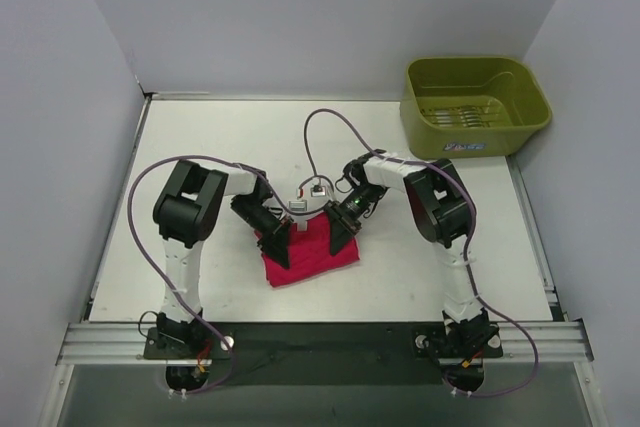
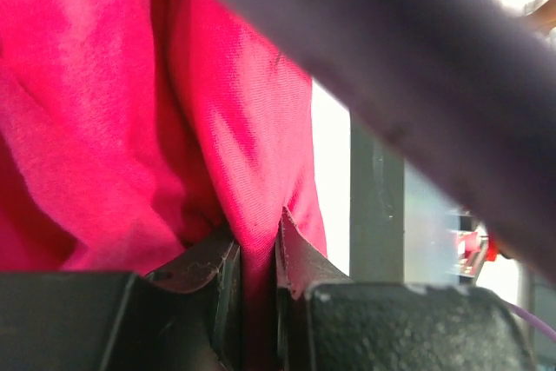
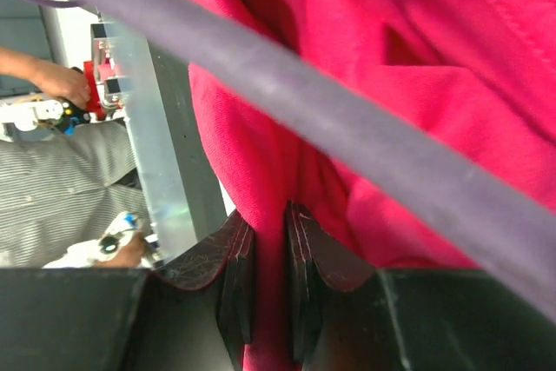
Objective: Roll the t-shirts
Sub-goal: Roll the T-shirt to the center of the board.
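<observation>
A magenta-red t-shirt [image 1: 312, 253] lies bunched and folded on the white table, near the middle front. My left gripper [image 1: 280, 245] is at its left edge, shut on a fold of the fabric [image 2: 252, 215]. My right gripper [image 1: 338, 237] is at its upper right edge, shut on another fold [image 3: 269, 215]. In both wrist views the red cloth runs down between the two dark pads. The shirt's neck label is hidden.
An olive-green plastic bin [image 1: 476, 105] stands at the back right corner. A small white and red part [image 1: 312, 190] with cables hangs between the two arms. Purple cables [image 3: 347, 128] cross the wrist views. A metal rail [image 1: 320, 339] runs along the table's front edge.
</observation>
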Available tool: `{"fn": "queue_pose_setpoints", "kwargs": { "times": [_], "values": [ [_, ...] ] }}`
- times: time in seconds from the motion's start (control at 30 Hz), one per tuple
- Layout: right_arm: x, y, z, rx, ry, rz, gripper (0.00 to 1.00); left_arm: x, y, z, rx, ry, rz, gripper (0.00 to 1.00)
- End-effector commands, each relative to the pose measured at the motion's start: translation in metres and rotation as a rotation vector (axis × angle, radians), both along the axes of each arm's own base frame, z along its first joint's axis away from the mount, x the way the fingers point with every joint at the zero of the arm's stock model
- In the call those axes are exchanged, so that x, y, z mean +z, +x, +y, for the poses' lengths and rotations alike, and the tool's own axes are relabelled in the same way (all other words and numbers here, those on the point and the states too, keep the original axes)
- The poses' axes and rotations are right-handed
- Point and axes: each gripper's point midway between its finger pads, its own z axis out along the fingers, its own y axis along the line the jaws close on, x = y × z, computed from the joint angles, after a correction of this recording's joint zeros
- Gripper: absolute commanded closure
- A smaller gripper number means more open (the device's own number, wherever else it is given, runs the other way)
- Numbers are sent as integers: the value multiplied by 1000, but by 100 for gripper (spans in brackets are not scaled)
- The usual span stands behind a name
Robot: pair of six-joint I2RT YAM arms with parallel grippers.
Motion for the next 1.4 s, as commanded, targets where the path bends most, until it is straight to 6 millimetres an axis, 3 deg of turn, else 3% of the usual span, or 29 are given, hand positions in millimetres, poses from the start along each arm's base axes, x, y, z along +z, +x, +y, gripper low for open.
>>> {"fn": "queue_pose_setpoints", "kwargs": {
  "times": [0.0, 0.07, 0.1, 0.23, 0.47, 0.53, 0.57, 0.6, 0.63, 0.67, 0.7, 0.73, 0.8, 0.87, 1.03, 1.1, 1.2, 1.37],
  "values": [
    [-47, 6, -69, -112, -498, 159, 93, 25, -66, 68, -298, 111, 120, 75],
    [-51, 4, -66, -69, -527, 176, 93, 30, -61, 66, -286, 98, 78, 69],
    [-52, 2, -65, -59, -537, 186, 94, 32, -53, 65, -268, 97, 43, 61],
    [-55, 3, -63, -31, -558, 192, 94, 45, -26, 73, -258, 141, -98, 52],
    [-51, 4, -57, 35, -531, 197, 96, 62, 21, 103, -213, 359, -439, 53],
    [-50, 5, -57, 33, -531, 208, 96, 73, 42, 99, -86, 399, -586, 53],
    [-51, 5, -57, 31, -533, 213, 96, 71, 47, 103, -32, 446, -627, 50],
    [-52, 5, -57, 29, -534, 219, 96, 73, 66, 99, 90, 479, -695, 46],
    [-51, 5, -57, 27, -534, 222, 96, 76, 75, 100, 164, 507, -749, 35],
    [-52, 4, -57, 28, -534, 227, 96, 89, 80, 100, 239, 514, -826, 30],
    [-52, 4, -57, 27, -535, 231, 96, 81, 80, 105, 317, 564, -839, 18],
    [-52, 3, -57, 23, -537, 240, 95, 90, 78, 105, 364, 562, -876, 13],
    [-53, 3, -57, 18, -542, 245, 95, 77, 67, 110, 437, 624, -865, 3],
    [-55, 4, -58, 15, -550, 247, 95, 75, 58, 114, 464, 664, -877, 3],
    [-59, 3, -58, 20, -582, 253, 95, 73, 37, 91, 438, 568, -1004, 3],
    [-60, 3, -58, 19, -585, 256, 95, 73, 48, 87, 444, 564, -1092, 3],
    [-60, 3, -58, 17, -588, 259, 95, 83, 56, 62, 386, 491, -1268, 3],
    [-62, 5, -59, 1, -603, 275, 95, 89, 40, 12, 274, 397, -1439, 3]
  ]
}}
